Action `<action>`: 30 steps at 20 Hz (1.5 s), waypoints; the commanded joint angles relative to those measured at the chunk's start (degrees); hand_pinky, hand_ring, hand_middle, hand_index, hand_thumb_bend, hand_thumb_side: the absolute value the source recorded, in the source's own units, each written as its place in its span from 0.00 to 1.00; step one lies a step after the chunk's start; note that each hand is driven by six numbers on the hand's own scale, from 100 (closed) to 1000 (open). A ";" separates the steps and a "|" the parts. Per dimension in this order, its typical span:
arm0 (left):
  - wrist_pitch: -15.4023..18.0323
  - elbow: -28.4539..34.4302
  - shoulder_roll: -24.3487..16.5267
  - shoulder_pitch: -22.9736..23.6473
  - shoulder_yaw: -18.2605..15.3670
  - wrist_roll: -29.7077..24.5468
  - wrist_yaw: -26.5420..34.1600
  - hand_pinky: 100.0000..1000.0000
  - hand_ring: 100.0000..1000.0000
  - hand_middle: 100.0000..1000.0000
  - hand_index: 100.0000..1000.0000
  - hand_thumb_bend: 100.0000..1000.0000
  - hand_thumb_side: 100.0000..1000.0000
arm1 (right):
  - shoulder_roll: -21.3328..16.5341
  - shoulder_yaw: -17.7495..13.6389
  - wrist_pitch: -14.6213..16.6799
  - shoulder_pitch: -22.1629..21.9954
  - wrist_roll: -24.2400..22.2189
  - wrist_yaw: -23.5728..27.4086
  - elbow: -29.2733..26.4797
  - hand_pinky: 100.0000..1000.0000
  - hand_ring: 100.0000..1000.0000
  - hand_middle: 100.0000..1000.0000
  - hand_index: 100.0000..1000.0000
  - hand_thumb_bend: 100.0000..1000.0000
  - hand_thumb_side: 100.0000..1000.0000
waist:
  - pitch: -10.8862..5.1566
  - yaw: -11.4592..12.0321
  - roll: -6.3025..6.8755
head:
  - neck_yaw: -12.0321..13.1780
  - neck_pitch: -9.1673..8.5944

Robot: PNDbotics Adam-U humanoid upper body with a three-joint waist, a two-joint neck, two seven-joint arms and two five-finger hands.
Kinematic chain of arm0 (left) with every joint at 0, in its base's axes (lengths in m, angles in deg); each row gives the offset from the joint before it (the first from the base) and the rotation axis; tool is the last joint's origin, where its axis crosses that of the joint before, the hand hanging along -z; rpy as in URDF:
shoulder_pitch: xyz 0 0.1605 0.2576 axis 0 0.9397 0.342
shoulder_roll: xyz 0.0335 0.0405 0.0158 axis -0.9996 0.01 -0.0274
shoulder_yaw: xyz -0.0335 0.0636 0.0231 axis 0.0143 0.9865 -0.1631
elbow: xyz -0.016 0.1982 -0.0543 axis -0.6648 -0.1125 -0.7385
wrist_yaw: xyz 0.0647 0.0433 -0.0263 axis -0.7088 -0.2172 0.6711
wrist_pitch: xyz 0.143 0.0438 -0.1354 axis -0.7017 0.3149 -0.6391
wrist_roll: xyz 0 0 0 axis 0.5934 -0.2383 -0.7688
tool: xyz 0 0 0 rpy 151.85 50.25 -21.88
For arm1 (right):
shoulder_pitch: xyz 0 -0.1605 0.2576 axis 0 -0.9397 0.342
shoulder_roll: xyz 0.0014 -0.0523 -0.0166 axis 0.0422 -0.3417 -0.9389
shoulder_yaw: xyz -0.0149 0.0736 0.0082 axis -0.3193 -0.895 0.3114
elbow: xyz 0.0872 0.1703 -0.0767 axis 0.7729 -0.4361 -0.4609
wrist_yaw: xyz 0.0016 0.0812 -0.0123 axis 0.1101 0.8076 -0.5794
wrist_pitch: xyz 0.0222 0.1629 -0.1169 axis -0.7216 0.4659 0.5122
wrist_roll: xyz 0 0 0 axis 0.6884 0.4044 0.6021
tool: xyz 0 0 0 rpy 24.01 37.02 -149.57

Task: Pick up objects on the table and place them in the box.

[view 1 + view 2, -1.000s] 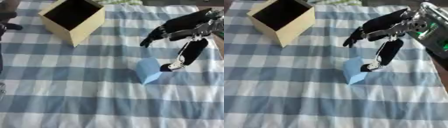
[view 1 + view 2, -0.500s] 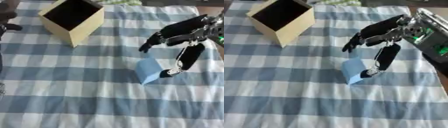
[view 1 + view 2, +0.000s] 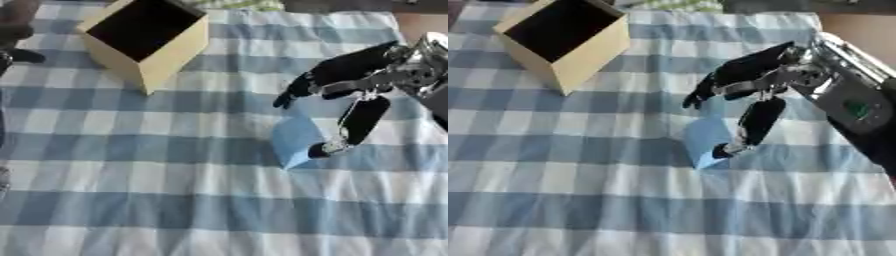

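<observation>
- Left eye view: right hand (image 3: 363, 80) over the light blue block (image 3: 296, 141), fingers spread and reaching left, thumb hanging down with its tip against the block's right face
- Not closed on anything yet, so reads as open, with nothing visible on the block's left face
- Block sits on the checked cloth (image 3: 175, 200) near table centre, well apart from the box (image 3: 147, 37), which stands at the far left, tilted, with its opening facing up
- Left hand (image 3: 17, 35) only a dark shape at the left edge beside the box; can't tell its fingers
- Step judged: lining up for the pick, 0 objects seen in the box
- Risk 1: thumb touching 1 side only, so closing could shove the block left or spin it instead of pinching
- Risk 2: pale colour blends into the cloth, edges hard to place, fingers may land on a corner
- Risk 3: cloth may bunch under a sliding block
- Risk 4: long carry to a tilted box, release could catch the rim
</observation>
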 commanded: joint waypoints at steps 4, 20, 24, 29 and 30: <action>-0.09 0.79 -0.41 -0.02 0.05 -0.47 -0.16 0.58 0.74 0.75 0.82 0.02 0.73 | 0.26 0.23 0.35 0.58 -1.41 -0.26 1.43 0.81 0.87 0.78 0.97 0.34 0.55 | -0.87 0.18 0.31 | 0.07 0.69; -0.55 0.79 -0.24 -0.03 0.05 -0.85 -0.15 0.58 0.74 0.75 0.81 0.02 0.75 | 0.01 -1.74 -4.95 1.04 8.06 2.24 0.27 0.64 0.64 0.38 0.57 0.00 0.39 | -0.91 0.08 0.19 | 0.13 0.31; -0.62 0.79 -0.18 0.00 0.03 -0.91 -0.16 0.59 0.74 0.75 0.81 0.02 0.75 | 0.05 -2.71 -7.17 0.89 10.78 3.92 -0.36 0.60 0.60 0.34 0.51 0.00 0.33 | -0.92 0.17 0.23 | 0.16 0.44; -0.74 0.79 -0.08 -0.12 0.11 -1.22 -0.18 0.58 0.74 0.76 0.81 0.02 0.76 | -0.45 -4.86 -8.31 1.37 13.43 3.33 -2.01 0.59 0.58 0.29 0.44 0.00 0.26 | -0.92 0.15 0.16 | 0.10 0.28; -0.76 0.79 -0.09 -0.13 0.11 -1.33 -0.20 0.58 0.74 0.76 0.81 0.02 0.76 | -0.55 -5.07 -8.42 1.43 13.70 3.23 -2.14 0.59 0.58 0.28 0.43 0.00 0.25 | -0.90 0.16 0.14 | 0.09 0.28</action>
